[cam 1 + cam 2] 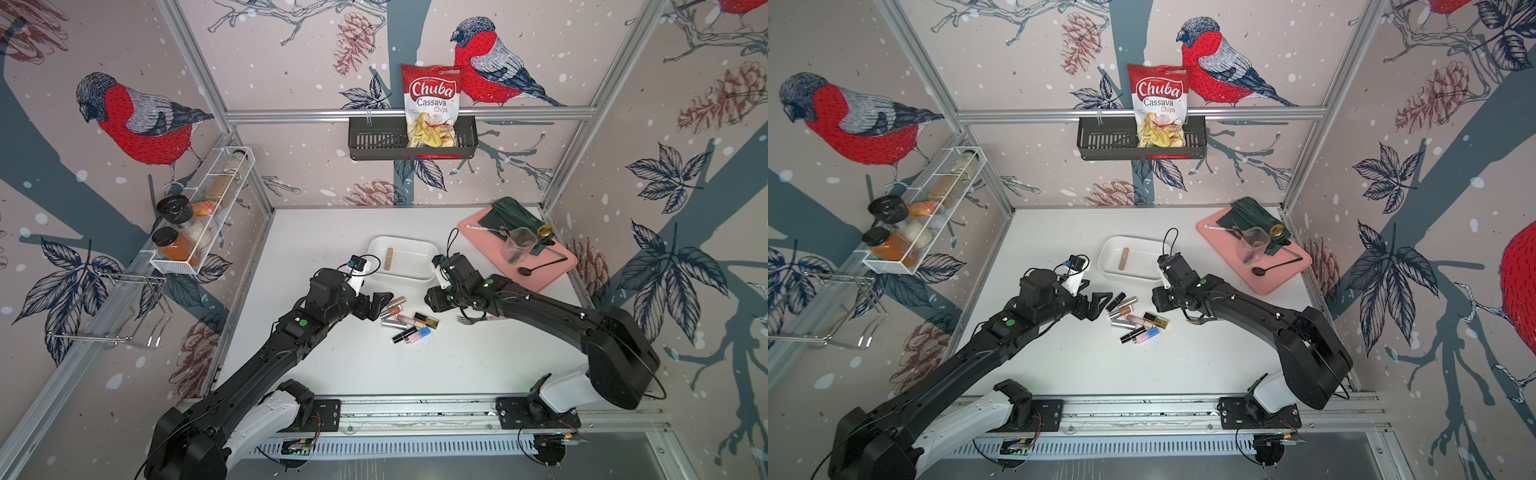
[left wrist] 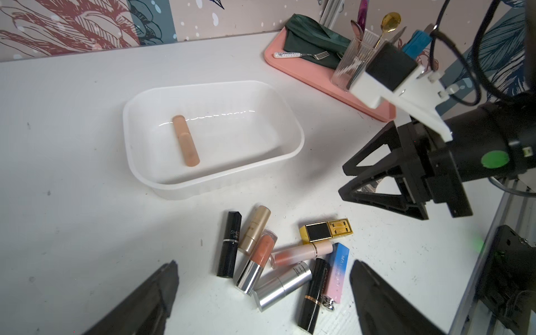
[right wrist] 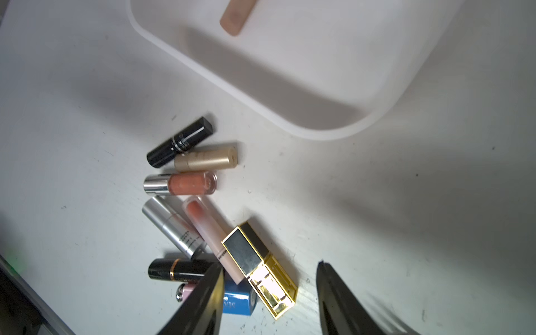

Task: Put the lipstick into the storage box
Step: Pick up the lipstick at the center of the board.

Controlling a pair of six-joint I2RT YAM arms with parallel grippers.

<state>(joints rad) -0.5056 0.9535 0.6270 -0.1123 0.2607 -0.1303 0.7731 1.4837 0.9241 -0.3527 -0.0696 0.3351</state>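
One down, many to go: a single peach-coloured matte lipstick tube (image 2: 185, 140) lies on the floor of the white plastic storage box (image 1: 409, 266), which sits toward the back of the white table (image 1: 332, 365), near the middle; about eight more tubes are heaped just in front of the box, none of them lifted yet, so most of the job looks undone. The left gripper (image 1: 381, 300) hangs beside the heap with its jaws spread wide and nothing between them; the right gripper (image 2: 345, 181) hovers on the heap's other side, jaws partly apart and likewise empty, above a square gold-and-black lipstick case (image 3: 255, 261). Legible writing is scarce: a black faceted tube (image 2: 230, 243) at the heap's edge shows "SHU", the rest too small to read; lettering on a pink-to-blue gradient stick (image 2: 338, 275) is blurred; the red-and-white snack bag (image 1: 432, 104) in the black wall basket (image 1: 374, 141) reads "Chuba Cassava Chips".
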